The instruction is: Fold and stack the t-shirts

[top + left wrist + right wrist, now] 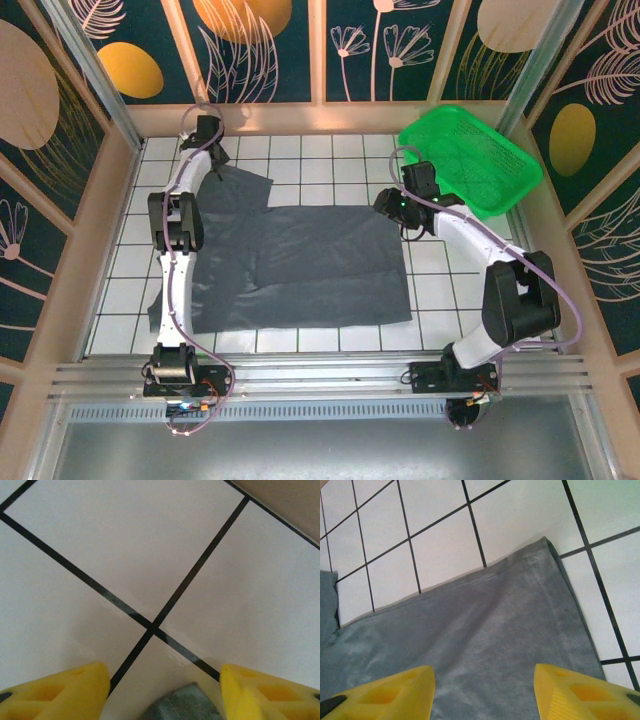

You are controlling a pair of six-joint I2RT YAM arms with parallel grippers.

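While the tiled surface (330, 160) is mostly taken up by the grey t-shirt (310, 270), lying flat mid-surface with one sleeve pointing far left, the green basket (470, 150) sits in the far right corner. Left hand (164, 680) is spread wide over bare tile at the sleeve's tip. Right hand (484, 680) is spread too, over the t-shirt's far right corner.

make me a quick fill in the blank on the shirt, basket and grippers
1. The t-shirt lies spread out, not yet ____.
2. The basket by the far right corner is ____ in colour.
3. The left gripper and the right gripper both have jaws ____.
4. The right gripper is over a ____ of the t-shirt.
Missing words: folded; green; open; corner.
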